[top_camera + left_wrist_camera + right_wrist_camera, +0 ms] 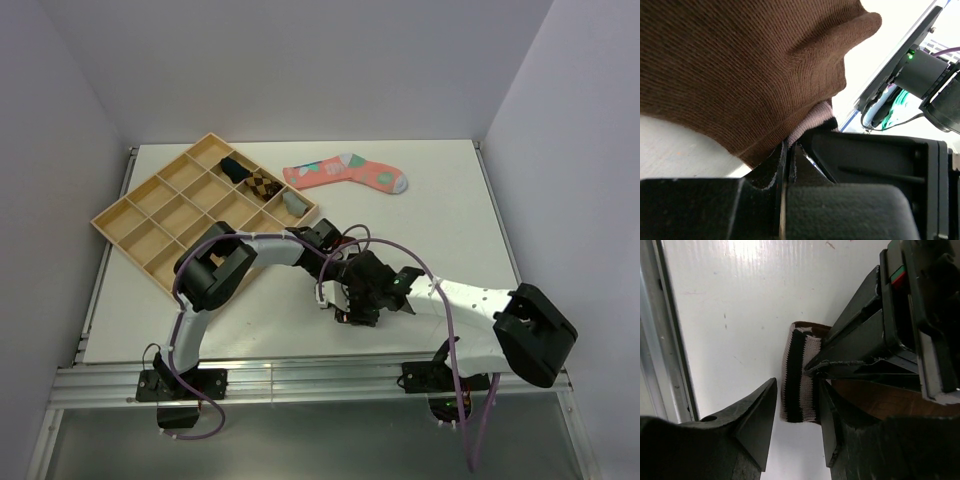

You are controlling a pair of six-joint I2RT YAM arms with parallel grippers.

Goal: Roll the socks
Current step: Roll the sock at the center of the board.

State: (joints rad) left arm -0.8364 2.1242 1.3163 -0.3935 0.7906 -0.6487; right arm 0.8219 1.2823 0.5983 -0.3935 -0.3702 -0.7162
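Left gripper (pixel 788 150) clamped shut on brown sock (pixel 740 65), fabric bunched just above its fingers. Right gripper (pixel 796 390) open, jaws straddling the striped cuff (pixel 799 355) (clear gap on one side). Wooden tray (pixel 175 215), beyond and left of both grippers, holds dark roll (pixel 235 168), checked roll (pixel 262 184) and grey sock (pixel 293 203) in separate compartments.

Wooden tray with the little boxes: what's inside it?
Three fabric rolls sit in separate compartments of the wooden divided tray: a dark bundle, a brown checkered bundle, a grey bundle. The black left arm covers part of its near edge.
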